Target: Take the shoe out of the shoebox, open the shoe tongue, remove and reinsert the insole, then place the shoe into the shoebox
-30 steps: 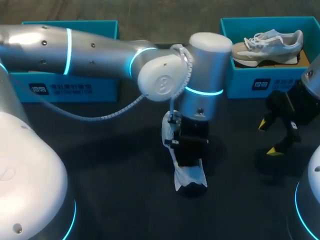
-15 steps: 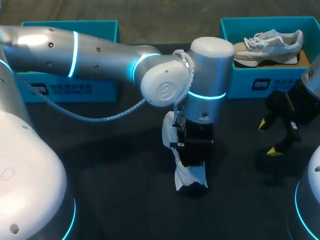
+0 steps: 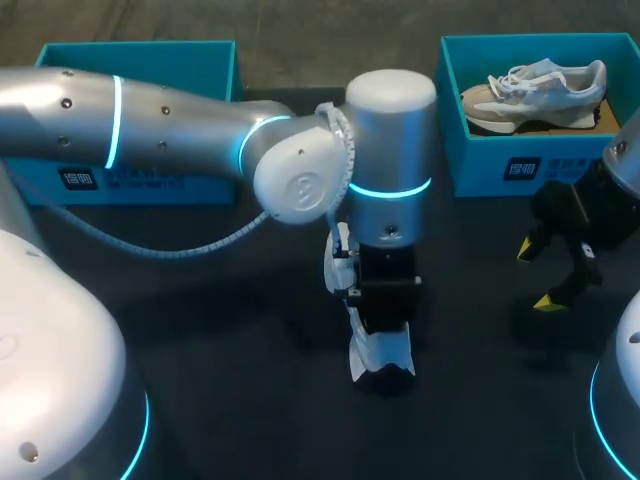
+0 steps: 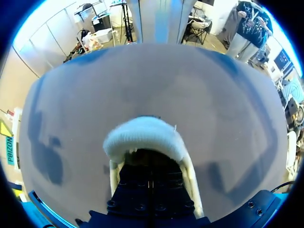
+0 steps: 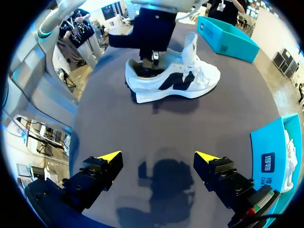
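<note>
Dark table (image 3: 200, 330) (matte surface), second pale sneaker (image 3: 535, 92) lying far right.

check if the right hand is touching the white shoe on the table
Apart. The right wrist view shows the right hand open, with a clear stretch of bare table between its yellow tips and the shoe ahead.

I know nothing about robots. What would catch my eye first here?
The big silver left arm is stretched to mid-table, its left gripper dipped into the opening of a white sneaker with a black side mark. At the back right a second sneaker lies in a teal shoebox, and the right gripper hovers nearby, its yellow-tipped fingers spread.
</note>
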`<state>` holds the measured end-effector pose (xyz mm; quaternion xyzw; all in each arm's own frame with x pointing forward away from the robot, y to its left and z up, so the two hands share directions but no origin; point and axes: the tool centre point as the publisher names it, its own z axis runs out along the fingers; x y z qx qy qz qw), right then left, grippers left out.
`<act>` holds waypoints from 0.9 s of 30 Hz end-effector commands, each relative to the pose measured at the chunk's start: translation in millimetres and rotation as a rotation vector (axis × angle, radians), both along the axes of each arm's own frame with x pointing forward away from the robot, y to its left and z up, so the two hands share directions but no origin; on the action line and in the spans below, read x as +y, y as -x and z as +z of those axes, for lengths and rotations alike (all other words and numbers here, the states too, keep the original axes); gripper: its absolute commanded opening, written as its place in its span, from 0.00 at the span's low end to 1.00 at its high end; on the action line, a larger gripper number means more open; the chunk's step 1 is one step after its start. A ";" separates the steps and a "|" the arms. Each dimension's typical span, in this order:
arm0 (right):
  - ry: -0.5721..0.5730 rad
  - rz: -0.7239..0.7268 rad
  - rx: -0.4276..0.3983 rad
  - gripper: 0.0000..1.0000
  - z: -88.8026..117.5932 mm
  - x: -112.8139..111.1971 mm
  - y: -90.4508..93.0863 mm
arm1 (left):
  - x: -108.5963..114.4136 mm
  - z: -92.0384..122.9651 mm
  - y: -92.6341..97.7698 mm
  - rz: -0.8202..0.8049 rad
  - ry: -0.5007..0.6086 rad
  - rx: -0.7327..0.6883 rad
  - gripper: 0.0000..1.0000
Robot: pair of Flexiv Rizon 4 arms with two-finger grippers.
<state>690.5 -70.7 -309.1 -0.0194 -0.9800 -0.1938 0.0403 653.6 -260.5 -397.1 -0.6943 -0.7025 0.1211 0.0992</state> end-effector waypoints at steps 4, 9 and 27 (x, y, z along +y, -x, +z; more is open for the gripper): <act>0.002 -0.001 -0.001 1.00 -0.1 0.1 0.9 | -2.3 -15.0 -8.4 0.015 -0.026 -0.011 0.00; 0.002 -0.001 -0.001 1.00 -0.1 0.1 0.9 | 4.3 -5.7 -12.6 0.019 -0.023 -0.012 0.00; 0.002 -0.001 -0.001 1.00 -0.1 0.1 0.9 | 17.5 43.9 -31.7 0.010 0.021 -0.095 0.00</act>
